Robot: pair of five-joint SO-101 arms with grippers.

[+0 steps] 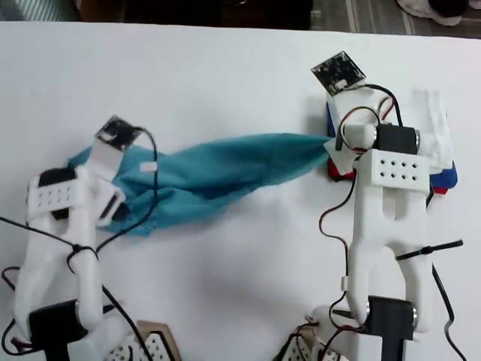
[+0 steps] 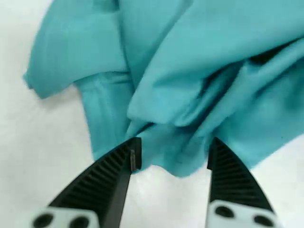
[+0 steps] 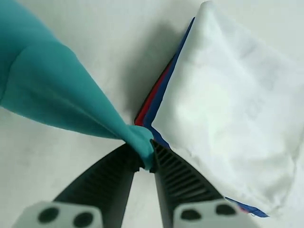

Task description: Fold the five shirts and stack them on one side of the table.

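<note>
My right end effector [image 3: 145, 154] is pressed together on a thin corner of the teal shirt [image 1: 210, 177], just beside the stack of folded shirts [image 3: 228, 109]. The rest of the shirt lies bunched on the surface [image 1: 225, 68], stretching away from the stack to my left end effector [image 2: 173, 152], which is spread at the far hem, gripping nothing. That pinch looks slim, so a hard pull could slip it free. Swinging so close to the stack could knock it askew, and closing my left on bunched layers would trap several folds at once.
</note>
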